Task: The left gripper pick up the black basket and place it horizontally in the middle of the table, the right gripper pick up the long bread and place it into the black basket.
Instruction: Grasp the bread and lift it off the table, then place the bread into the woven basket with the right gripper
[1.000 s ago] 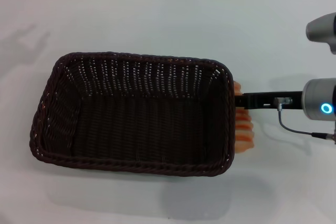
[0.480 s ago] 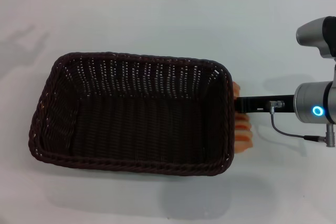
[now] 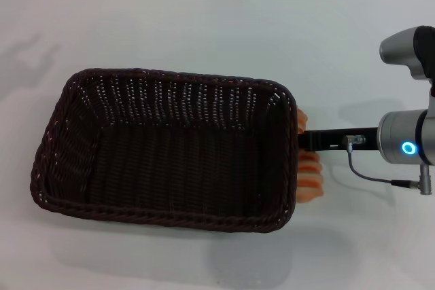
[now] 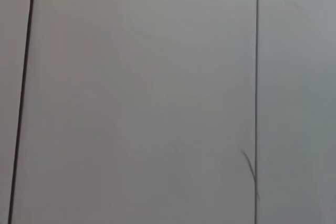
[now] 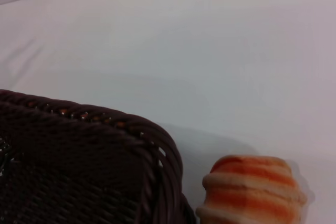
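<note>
In the head view, the black basket (image 3: 163, 149) is seen lying flat on the white table (image 3: 204, 25), its long side running left to right, roughly at the middle of the tabletop, with its open top facing up and nothing inside it. Just beyond the basket's right end, the long bread (image 3: 307, 166) is seen lying on the table, mostly hidden behind the basket's rim; only orange-striped ridges are visible. The right gripper (image 3: 309, 142) is reached in from the right on a grey arm with a blue light, its black claw lying level across the bread. Its fingertips are hidden by the basket's edge, so whether the claw is apart, together or clamped on the bread cannot be told. The left gripper is not seen in this view.

In the left wrist view, only pale flat panels divided by thin dark lines are shown; no claw and no task object is visible.

In the right wrist view, a rounded corner of the basket (image 5: 84, 166) is shown, with one end of the bread (image 5: 251, 190) just beside it on the table (image 5: 210, 51).
</note>
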Controlling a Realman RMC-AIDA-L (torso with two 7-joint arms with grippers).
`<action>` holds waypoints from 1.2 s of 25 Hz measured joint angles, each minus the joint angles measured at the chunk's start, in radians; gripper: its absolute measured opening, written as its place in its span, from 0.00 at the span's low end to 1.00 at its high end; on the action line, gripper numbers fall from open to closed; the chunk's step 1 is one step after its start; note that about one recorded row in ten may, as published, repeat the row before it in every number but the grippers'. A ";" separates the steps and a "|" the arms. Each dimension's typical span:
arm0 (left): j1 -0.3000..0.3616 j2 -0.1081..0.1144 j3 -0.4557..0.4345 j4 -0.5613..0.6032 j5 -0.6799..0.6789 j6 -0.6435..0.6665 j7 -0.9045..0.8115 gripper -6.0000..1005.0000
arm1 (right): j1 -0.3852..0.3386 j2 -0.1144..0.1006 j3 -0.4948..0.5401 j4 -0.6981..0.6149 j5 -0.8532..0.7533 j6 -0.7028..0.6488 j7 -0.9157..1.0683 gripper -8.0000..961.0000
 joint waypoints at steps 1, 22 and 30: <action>0.005 0.000 -0.002 -0.002 -0.007 -0.003 0.000 0.45 | -0.002 0.000 0.000 0.003 0.000 0.000 0.000 0.48; 0.032 0.001 -0.003 -0.024 -0.031 -0.015 0.000 0.45 | -0.269 -0.002 0.121 0.383 0.008 -0.107 -0.087 0.30; 0.031 0.001 -0.003 -0.024 -0.031 -0.014 -0.001 0.45 | -0.387 -0.001 0.045 0.653 0.248 -0.129 -0.320 0.26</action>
